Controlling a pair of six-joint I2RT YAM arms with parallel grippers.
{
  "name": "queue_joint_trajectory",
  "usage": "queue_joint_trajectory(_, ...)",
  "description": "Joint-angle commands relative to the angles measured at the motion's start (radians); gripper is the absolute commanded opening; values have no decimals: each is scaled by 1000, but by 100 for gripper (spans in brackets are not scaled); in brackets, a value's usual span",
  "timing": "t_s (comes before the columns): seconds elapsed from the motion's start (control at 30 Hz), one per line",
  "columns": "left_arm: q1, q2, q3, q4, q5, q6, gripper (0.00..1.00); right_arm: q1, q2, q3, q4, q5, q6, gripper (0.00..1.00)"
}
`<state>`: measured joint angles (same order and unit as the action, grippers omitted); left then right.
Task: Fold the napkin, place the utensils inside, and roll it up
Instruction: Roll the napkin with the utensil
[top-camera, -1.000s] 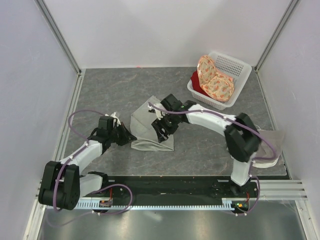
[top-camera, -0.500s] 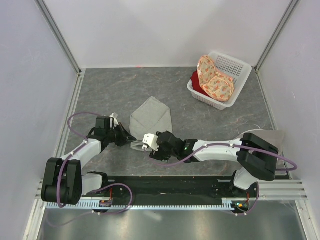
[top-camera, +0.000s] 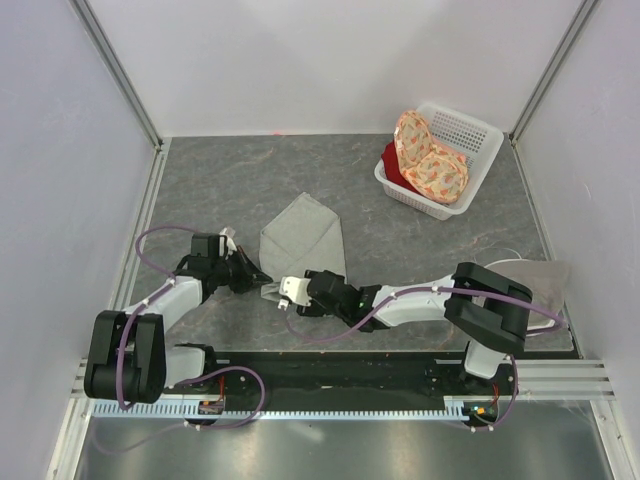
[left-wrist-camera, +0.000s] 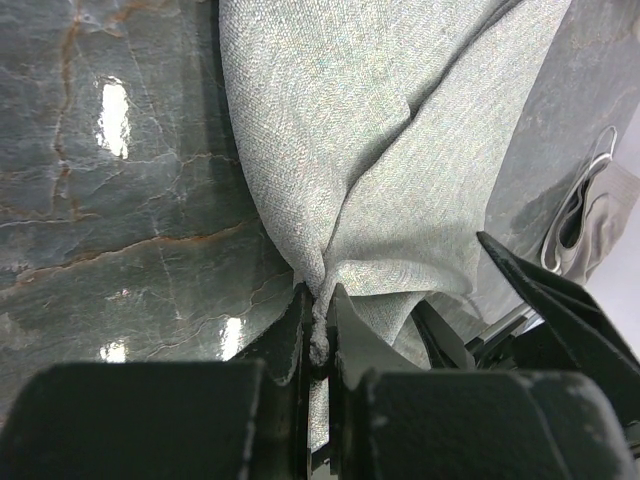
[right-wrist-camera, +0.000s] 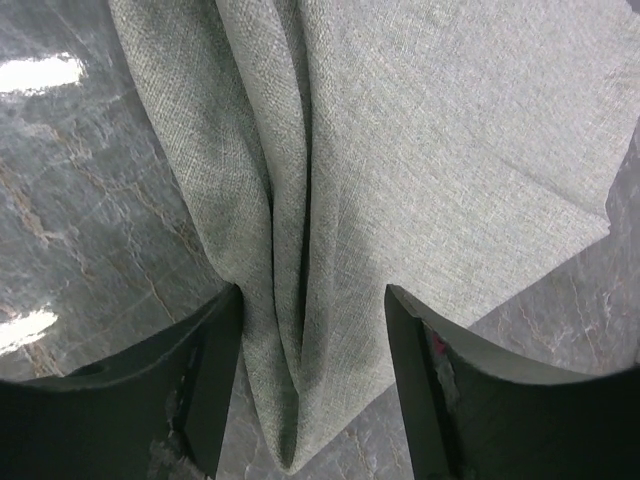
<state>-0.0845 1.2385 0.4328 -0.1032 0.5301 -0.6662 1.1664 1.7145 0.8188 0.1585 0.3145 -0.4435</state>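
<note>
Left wrist view shows the left gripper (left-wrist-camera: 318, 305) pinched tight on a bunched corner of the napkin (left-wrist-camera: 400, 150), likely anchoring it for the fold. The cloth lies mid-frame in the top view. The right gripper (right-wrist-camera: 310, 310), jaws apart, straddles a ridge at its lower edge; a second ago it sat over the napkin itself, higher in the frame.

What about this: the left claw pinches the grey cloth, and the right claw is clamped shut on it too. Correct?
The left claw does pinch the grey cloth, but the right claw is open, straddling a fold; the right wrist view shows it.
</note>
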Motion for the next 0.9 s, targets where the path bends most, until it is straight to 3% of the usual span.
queue_joint_trajectory(0.0, 9, 9, 29, 14, 28, -24, 2, 4, 49, 2, 3, 0, -21, 62)
queue_joint_trajectory(0.17, 11, 21, 32, 37, 64, -21, 2, 4, 80, 54, -60, -60, 3, 26)
queue_joint_trajectory(0.2, 11, 22, 35, 36, 65, -15, 14, 4, 83, 68, -115, -77, 11, 17)
queue_joint_trajectory(0.27, 14, 16, 43, 33, 61, -10, 29, 4, 89, 115, -167, -123, 44, 5)
queue_joint_trajectory(0.3, 14, 9, 44, 24, 54, -7, 46, 4, 92, 135, -256, -136, 63, 0)
queue_joint_trajectory(0.4, 15, -36, 44, -15, 4, 8, 68, 1, 93, 204, -376, -207, 143, 0)
queue_joint_trajectory(0.5, 14, -95, 31, -44, -65, 17, 76, -13, 100, 290, -506, -288, 224, 0)
queue_joint_trajectory(0.7, -4, -230, -2, -102, -179, 30, 81, -88, 171, 480, -736, -556, 324, 0)
queue_joint_trajectory(0.87, -50, -319, -19, -177, -294, 30, 81, -226, 229, 569, -809, -802, 359, 0)
